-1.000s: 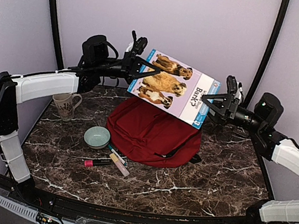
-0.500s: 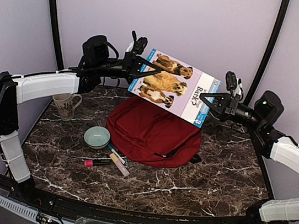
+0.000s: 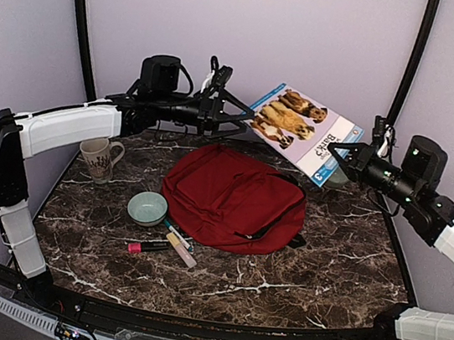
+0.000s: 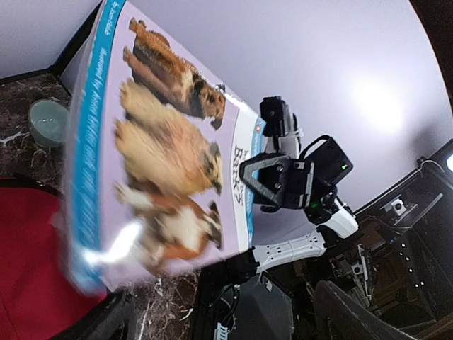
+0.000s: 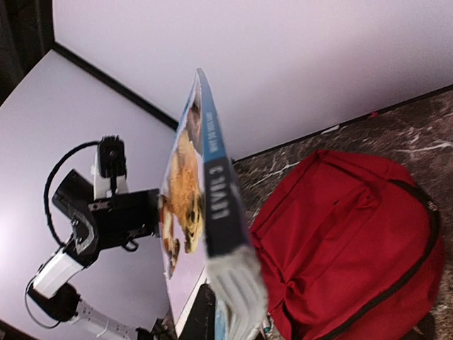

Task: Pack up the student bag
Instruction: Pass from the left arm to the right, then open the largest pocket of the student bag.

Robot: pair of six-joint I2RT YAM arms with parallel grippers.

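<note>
The student bag (image 3: pixel 236 197) lies flat in the middle of the marble table, dark red and closed; the right wrist view shows it too (image 5: pixel 347 234). A thin book with dogs on its cover (image 3: pixel 300 131) hangs in the air above the bag's far right side. My right gripper (image 3: pixel 341 155) is shut on the book's right edge, and in its own view the book (image 5: pixel 202 177) stands edge-on. My left gripper (image 3: pixel 236 117) is open just left of the book and apart from it. From the left wrist, the cover (image 4: pixel 156 156) takes up about the left half of the view.
A mug (image 3: pixel 100 158) stands at the left. A pale green bowl (image 3: pixel 147 207) and a few markers (image 3: pixel 168 242) lie in front of the bag. A pale cup (image 4: pixel 48 122) sits at the back of the table. Purple walls close in behind.
My right gripper shut on the book's right edge. My left gripper then opened and let go. The book has moved right and tilted flatter with the right arm.
</note>
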